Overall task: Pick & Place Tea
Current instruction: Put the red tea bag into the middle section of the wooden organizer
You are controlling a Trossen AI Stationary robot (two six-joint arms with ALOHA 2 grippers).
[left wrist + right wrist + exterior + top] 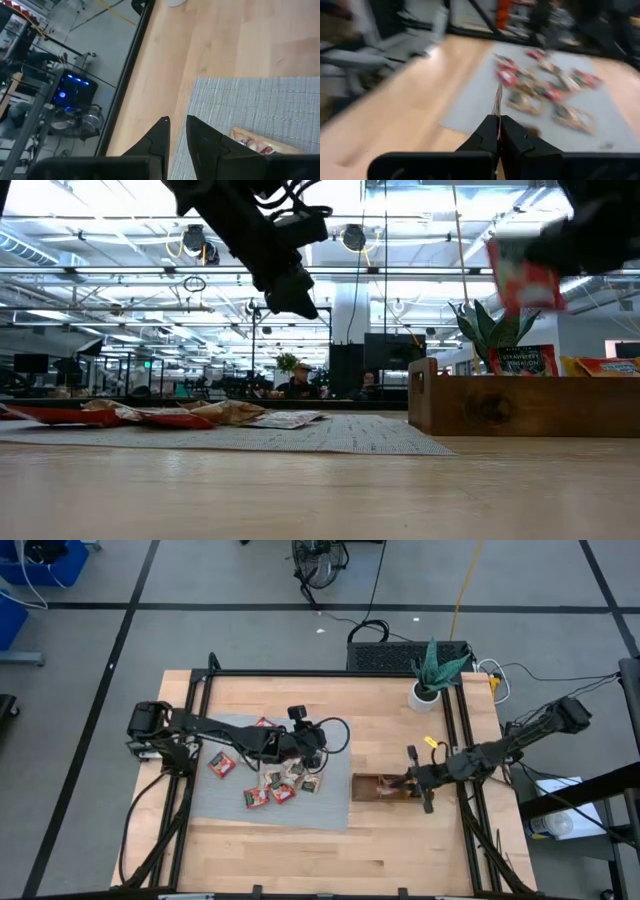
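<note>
Pinching one tea sachet (497,107) edge-on, the right gripper (498,131) hangs above the wooden tray (368,788) near the table's right edge; the left gripper (176,121), slightly parted and empty, hovers over the sachets (268,786) on the grey mat (232,805).

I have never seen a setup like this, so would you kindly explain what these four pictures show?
Two dark robot arms work at a wooden table. One camera looks down from above, one sits level with the tabletop, and one rides on each wrist. Red tea sachets lie on a grey mat; a wooden tray stands beside it and a potted plant near the back. The left tool hangs over the mat, slightly open and empty. The right tool, above the tray, is shut on a sachet, seen edge-on in its wrist view.
</note>
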